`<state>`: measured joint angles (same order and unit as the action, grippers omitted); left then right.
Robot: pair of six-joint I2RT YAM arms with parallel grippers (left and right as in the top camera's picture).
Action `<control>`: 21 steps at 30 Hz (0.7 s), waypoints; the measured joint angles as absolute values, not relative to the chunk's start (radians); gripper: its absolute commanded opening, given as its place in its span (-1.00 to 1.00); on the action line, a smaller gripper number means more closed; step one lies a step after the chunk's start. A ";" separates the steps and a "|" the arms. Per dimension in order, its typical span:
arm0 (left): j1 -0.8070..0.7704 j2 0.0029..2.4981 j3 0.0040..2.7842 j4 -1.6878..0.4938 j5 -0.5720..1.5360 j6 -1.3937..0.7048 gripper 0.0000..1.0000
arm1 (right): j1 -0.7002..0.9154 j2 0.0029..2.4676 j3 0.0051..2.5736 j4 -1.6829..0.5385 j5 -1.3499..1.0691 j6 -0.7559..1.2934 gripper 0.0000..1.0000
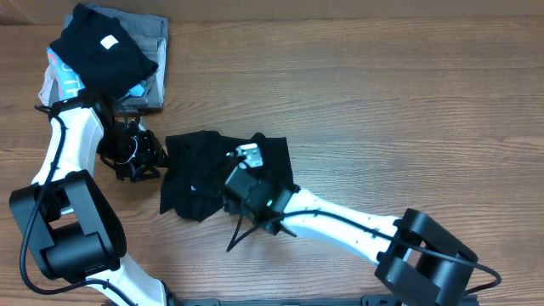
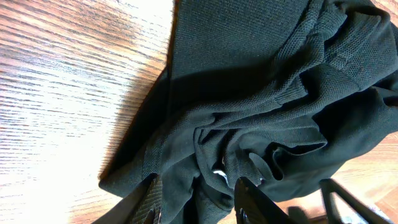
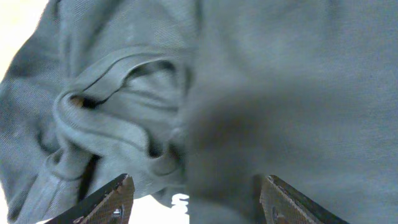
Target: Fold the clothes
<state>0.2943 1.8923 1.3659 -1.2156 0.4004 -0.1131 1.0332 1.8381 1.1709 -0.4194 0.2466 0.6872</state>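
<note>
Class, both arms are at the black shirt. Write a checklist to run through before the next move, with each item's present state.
1. Black shirt spread flat: not ok, crumpled in a heap.
2. Left gripper open: ok, fingers apart, cloth lying between.
3. Right gripper open: ok, fingers wide above the fabric.
4. Which shirt edge is which: cannot tell, creases hide it.
5. Shirt apart from folded pile: ok, bare table between.

Overhead evenly lit; table (image 2: 62,93) glare (left wrist); right wrist blurred, washed-out.
</note>
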 measured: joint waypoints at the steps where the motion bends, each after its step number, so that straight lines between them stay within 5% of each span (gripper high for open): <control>1: 0.294 1.892 1.366 -1.216 0.400 -0.113 -0.17 | 1.044 1.842 1.171 -0.414 0.256 0.687 0.40; 11: 0.294 1.892 1.366 -1.227 0.400 -0.113 -0.17 | 1.064 1.910 1.171 -0.395 0.324 0.687 0.38; 21: 0.294 1.892 1.366 -1.227 0.400 -0.113 -0.18 | 1.048 1.925 1.171 -0.392 0.348 0.702 -0.10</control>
<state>0.2943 1.8923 1.3659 -1.2274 0.4004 -0.1131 1.0485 1.9255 1.1713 -0.3920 0.3485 0.7017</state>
